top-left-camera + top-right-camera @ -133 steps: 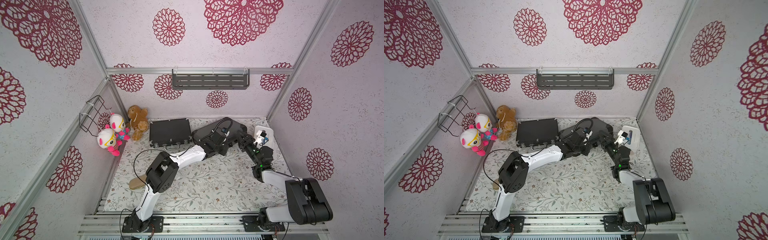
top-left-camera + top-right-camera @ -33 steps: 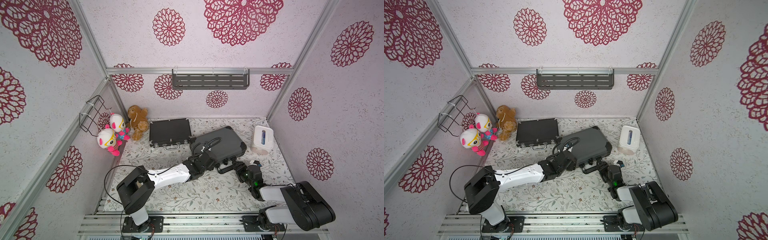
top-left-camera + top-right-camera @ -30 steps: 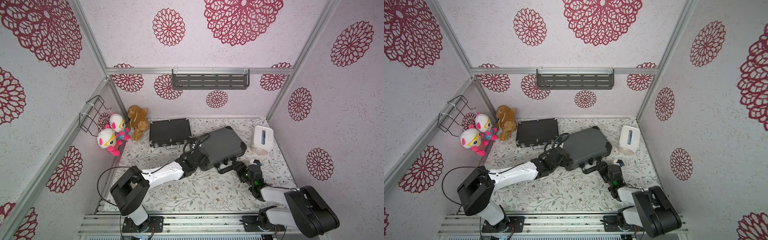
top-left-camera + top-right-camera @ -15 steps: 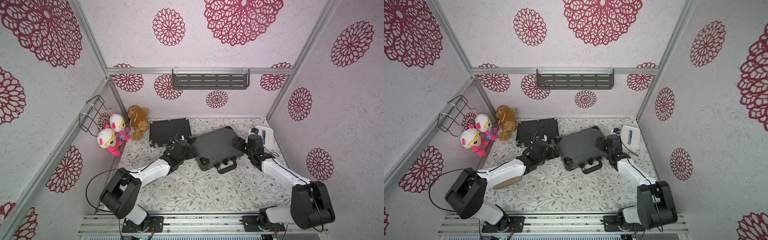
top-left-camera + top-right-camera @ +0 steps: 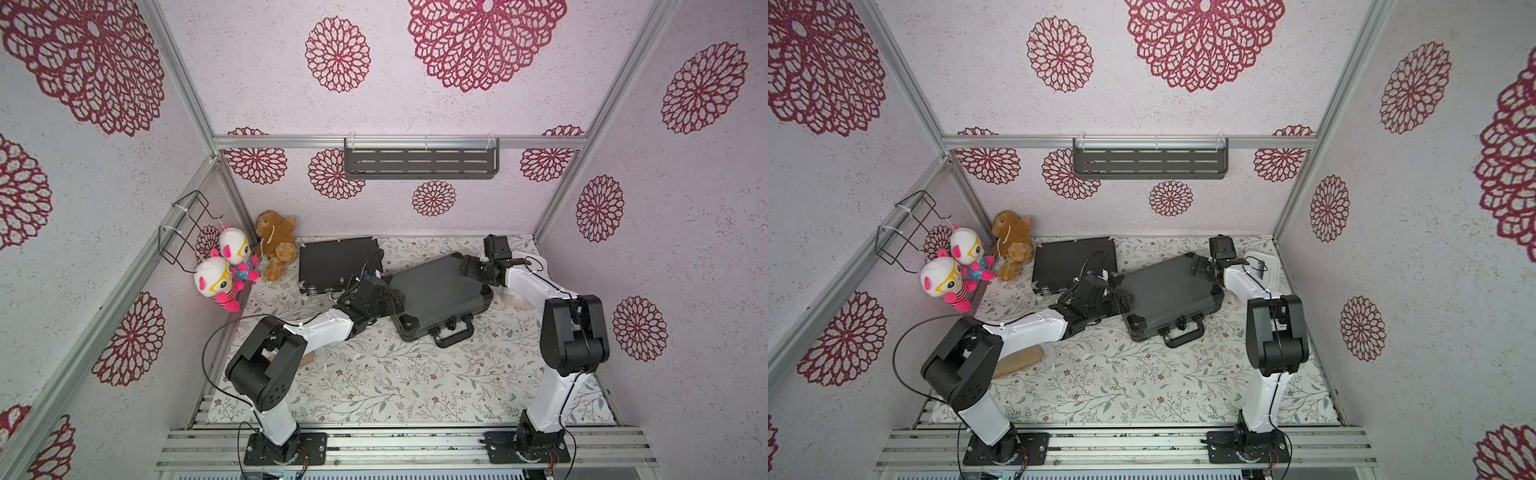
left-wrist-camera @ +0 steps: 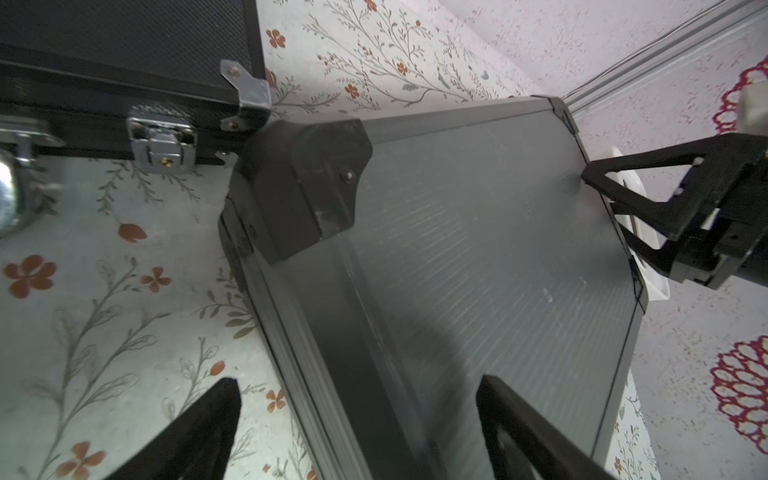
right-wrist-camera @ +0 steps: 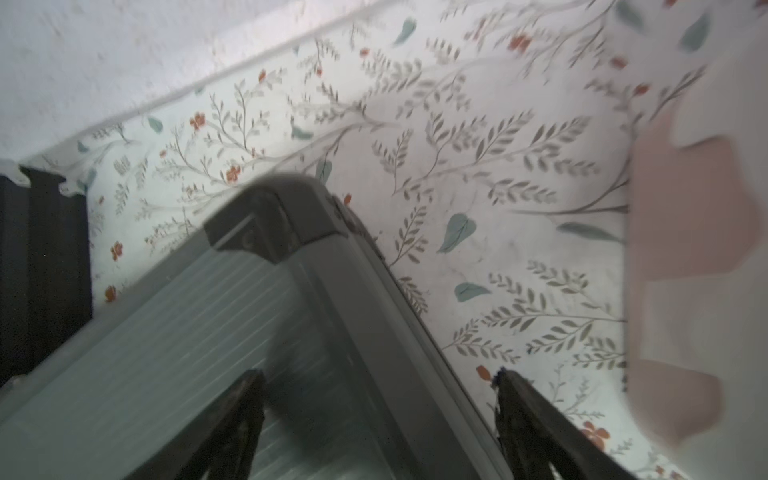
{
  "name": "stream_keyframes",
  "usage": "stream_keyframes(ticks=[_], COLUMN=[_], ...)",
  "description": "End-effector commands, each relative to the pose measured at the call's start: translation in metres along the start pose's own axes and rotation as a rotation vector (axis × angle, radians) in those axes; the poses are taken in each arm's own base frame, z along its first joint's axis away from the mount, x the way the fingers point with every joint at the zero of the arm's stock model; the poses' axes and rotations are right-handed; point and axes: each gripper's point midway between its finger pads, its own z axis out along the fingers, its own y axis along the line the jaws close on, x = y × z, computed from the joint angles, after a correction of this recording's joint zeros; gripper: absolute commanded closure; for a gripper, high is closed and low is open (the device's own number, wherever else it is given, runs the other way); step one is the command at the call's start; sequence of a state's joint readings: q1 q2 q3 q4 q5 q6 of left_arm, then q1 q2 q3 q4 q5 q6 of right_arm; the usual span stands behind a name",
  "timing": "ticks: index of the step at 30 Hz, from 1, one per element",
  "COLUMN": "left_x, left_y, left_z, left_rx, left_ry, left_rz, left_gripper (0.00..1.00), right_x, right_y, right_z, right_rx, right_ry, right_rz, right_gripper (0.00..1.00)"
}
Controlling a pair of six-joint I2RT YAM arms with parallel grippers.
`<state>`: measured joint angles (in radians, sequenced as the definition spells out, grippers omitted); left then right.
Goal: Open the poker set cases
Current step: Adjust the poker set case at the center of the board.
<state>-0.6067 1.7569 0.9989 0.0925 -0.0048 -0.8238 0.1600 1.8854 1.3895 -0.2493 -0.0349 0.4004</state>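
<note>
Two poker set cases lie closed on the floral floor. The slim black case (image 5: 338, 264) with silver latches (image 6: 162, 143) is at the back left. The thicker dark-grey case (image 5: 436, 291) is in the middle, its handle (image 5: 455, 334) toward the front. My left gripper (image 5: 395, 299) is open and straddles that case's left edge (image 6: 357, 380), one finger over the lid, one over the floor. My right gripper (image 5: 467, 268) is open at the far right corner, straddling the right edge (image 7: 378, 374) the same way. Neither grips anything.
A white tissue box (image 5: 1271, 268) stands right behind the right arm. A brown plush (image 5: 276, 245) and two pink-white dolls (image 5: 216, 282) sit in the back left corner under a wire basket (image 5: 187, 226). A wooden piece (image 5: 1021, 361) lies under the left arm.
Both arms have swung from the grey case's front side to its left edge and far right corner. The case has turned a little and both jaws have widened.
</note>
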Motion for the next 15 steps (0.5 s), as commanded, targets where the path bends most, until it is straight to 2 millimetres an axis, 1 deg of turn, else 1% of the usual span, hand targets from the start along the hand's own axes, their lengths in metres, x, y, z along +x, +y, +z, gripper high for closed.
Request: stream_keyframes(ticks=[1,6,7,8,13,15], left_x=[-0.002,0.009,0.008,0.019,0.019,0.017], left_y=[-0.01,-0.029,-0.035,-0.031,-0.04,-0.041], left_z=[0.014,0.043,0.046,0.058,0.074,0.08], left_rx=[0.049,0.111,0.121,0.104,0.096,0.091], left_ry=[0.022,0.109,0.114,0.145,0.171,0.181], left_rz=[-0.016,-0.005,0.006,0.019,0.07,0.086], left_gripper=[0.08,0.13,0.14,0.15,0.15,0.15], right_x=[0.041,0.077,0.084,0.09,0.113,0.121], right_y=[0.005,0.012,0.012,0.012,0.002,-0.001], right_z=[0.004,0.003,0.002,0.0,-0.014,-0.017], right_rx=[-0.076,-0.185,-0.2,-0.212,-0.21,-0.213], right_ry=[0.146,0.194,0.201,0.203,0.187,0.188], right_rz=[-0.033,0.018,0.025,0.03,0.04,0.047], right_gripper=[0.11,0.11,0.11,0.11,0.11,0.11])
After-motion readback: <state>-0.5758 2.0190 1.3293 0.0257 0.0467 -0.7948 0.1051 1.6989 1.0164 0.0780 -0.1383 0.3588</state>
